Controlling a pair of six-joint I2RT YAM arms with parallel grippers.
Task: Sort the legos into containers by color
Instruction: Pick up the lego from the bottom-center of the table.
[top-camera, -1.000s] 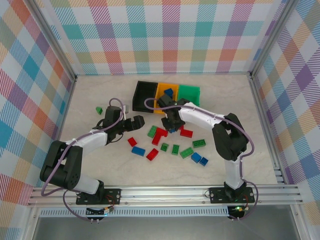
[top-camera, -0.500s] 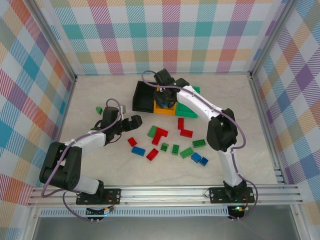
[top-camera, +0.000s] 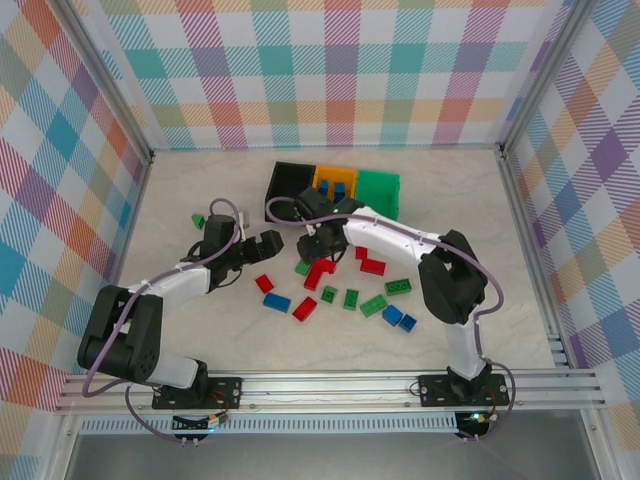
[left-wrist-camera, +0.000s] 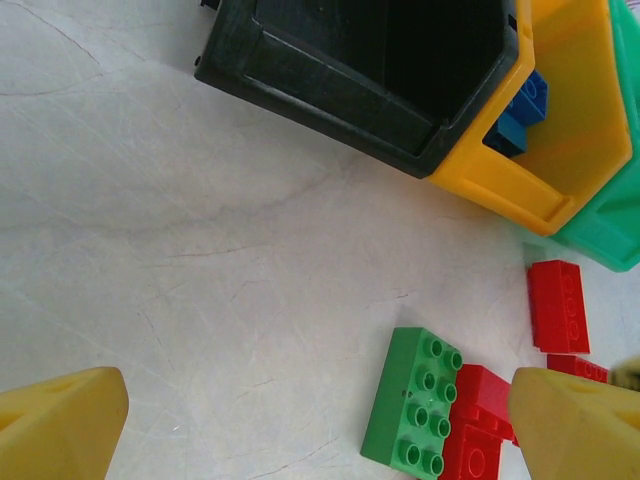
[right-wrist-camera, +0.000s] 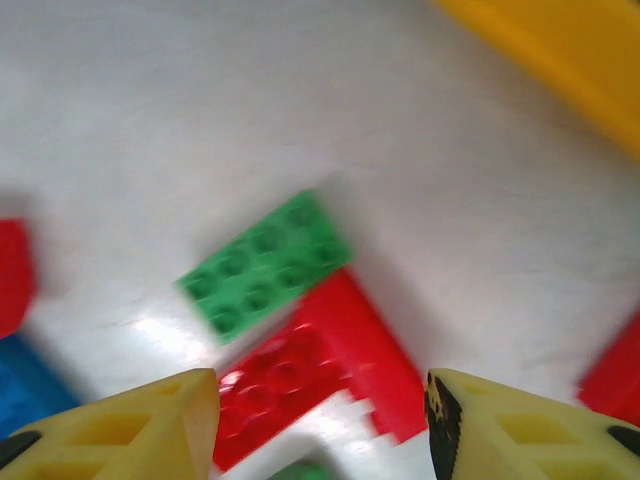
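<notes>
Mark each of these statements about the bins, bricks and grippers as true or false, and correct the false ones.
1. Blue bricks lie in the orange bin. True.
2. The right gripper is shut on a red brick. False: it is open and holds nothing, poised over a green brick and a red L-shaped piece.
3. The black bin holds green bricks. False: the part of its inside that shows is empty.
4. The green brick lies right against the red L-shaped piece on the table. True.
5. The left gripper is open with nothing between its fingers. True.
</notes>
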